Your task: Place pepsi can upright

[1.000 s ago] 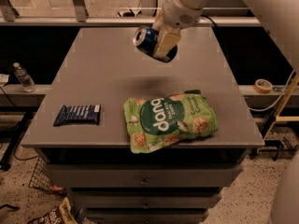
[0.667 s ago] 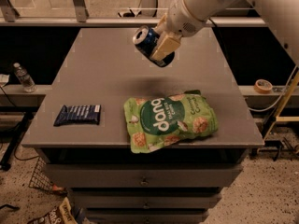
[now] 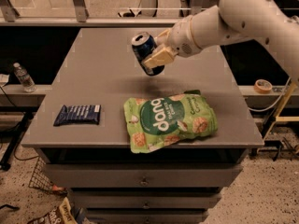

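Can: small dark-blue metal pepsi can [image 3: 145,48] w/ silver ends. It's in the air over the back-middle of the table, tilted, silver top toward upper left, not touching the surface.
Gripper: cream two-finger gripper [image 3: 153,59] pinching the can across its side wall. White rounded arm [image 3: 233,17] reaches in from the right.
Step (our read): carry + set down; can not yet upright.
Doing it well: we'd turn the wrist til the can's axis is vertical, base down, before lowering. Descend over bare grey top, well clear of the bag. Let the base sit flat, then let go w/o dragging.
Risk: smooth, thin, round wall, so we expect a roll if freed while tilted.
Table: flat matte grey rectangular table [image 3: 93,69], drawers below.
Bag: glossy, crinkly, puffy green snack bag [image 3: 168,120] at the front edge.
Wrapper: flat dark-blue rectangular snack wrapper [image 3: 77,115], front left, well apart from the bag.
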You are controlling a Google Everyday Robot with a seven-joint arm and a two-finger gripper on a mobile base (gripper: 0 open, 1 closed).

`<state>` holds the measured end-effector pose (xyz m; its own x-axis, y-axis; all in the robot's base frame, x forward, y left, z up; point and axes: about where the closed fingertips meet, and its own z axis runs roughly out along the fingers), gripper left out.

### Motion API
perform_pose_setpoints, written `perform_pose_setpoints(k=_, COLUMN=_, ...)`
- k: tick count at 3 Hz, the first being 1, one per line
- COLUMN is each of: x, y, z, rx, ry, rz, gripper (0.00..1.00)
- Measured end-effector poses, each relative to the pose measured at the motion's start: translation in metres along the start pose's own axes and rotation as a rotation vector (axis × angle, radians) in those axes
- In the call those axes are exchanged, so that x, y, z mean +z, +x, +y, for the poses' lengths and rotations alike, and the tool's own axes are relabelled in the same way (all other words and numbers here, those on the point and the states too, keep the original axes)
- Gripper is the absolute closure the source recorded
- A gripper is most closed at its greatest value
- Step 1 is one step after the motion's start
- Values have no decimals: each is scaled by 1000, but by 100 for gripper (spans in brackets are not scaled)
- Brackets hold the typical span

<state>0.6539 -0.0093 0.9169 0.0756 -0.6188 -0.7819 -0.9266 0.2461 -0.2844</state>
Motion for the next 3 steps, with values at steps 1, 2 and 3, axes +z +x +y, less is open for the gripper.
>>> perform_pose_setpoints(k=1, x=11, y=7, z=0, rx=63, ry=33, rz=-99, gripper=100)
perform_pose_setpoints(k=2, x=19, y=13, z=-2, rx=99, ry=45, rz=-159, gripper=100)
perform_pose_setpoints(k=3, x=28, y=22, z=-3, rx=135, ry=47, rz=-215, gripper=100)
